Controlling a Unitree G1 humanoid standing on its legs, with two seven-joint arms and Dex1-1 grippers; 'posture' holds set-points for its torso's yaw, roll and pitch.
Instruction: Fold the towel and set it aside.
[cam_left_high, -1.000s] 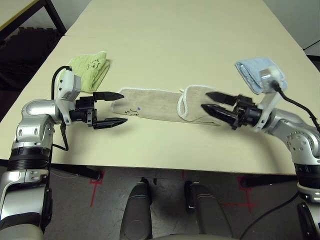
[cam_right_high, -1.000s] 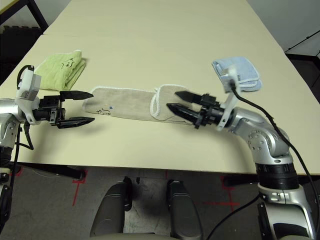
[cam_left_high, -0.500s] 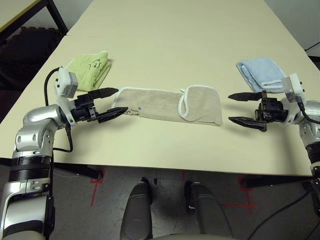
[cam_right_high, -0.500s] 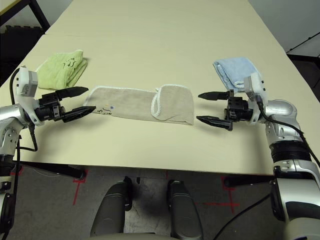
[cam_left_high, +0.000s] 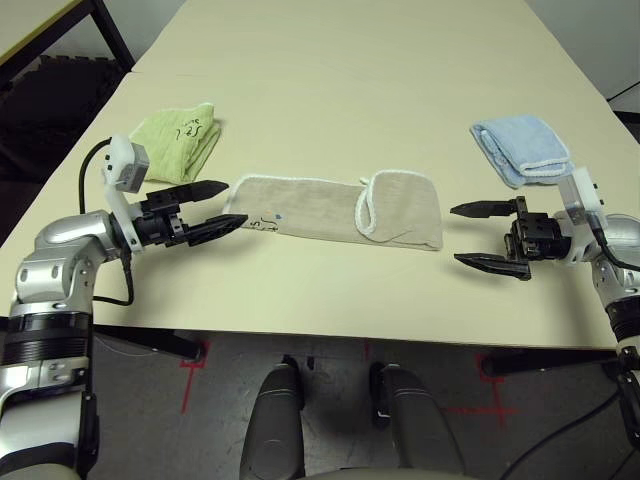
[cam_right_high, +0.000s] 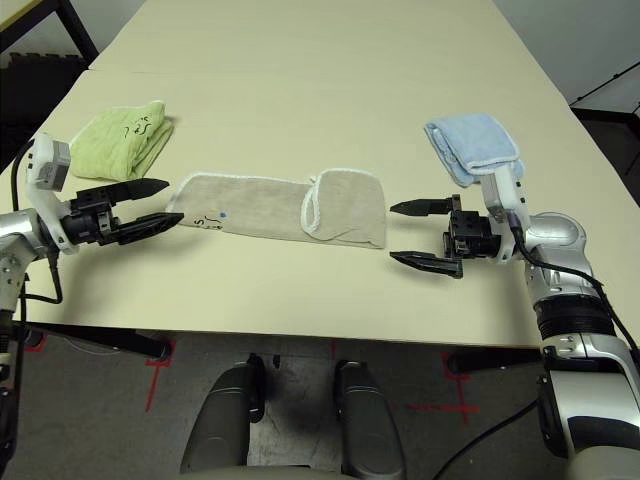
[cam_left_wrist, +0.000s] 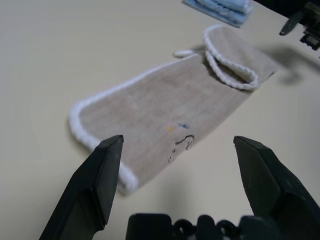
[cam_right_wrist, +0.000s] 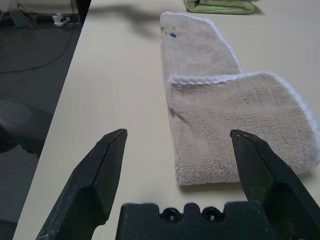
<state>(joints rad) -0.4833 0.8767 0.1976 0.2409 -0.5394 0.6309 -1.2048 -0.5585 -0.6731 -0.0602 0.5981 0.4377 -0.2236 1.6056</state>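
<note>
My left gripper (cam_left_high: 222, 205) has its jaws spread wide with nothing between them, its tips hovering just beside the towel's (cam_left_high: 335, 208) left end. My right gripper (cam_left_high: 472, 236) is spread the same way, also empty, and sits a little off the towel's right end with bare table (cam_left_high: 350, 80) between them. Both point inward at each other along the cloth.

I count one beige towel, lying flat near the front edge of the table as a long strip running left to right between my two grippers. Its right end is folded back over itself, so the white corded edging curls into a loop there (the left wrist view shows that curl clearly). Near its left end I see a small dark embroidered mark (cam_left_wrist: 181, 145) and a tiny blue speck beside it.

Further out there are two more folded cloths, so three in all on the table: one green towel (cam_left_high: 182, 138) behind my left gripper, towards the table's left edge, and one blue towel (cam_left_high: 521, 148) behind my right gripper. Both lie well apart from the beige one.

Two arms, two grippers, four black fingers, all clear of any cloth.
</note>
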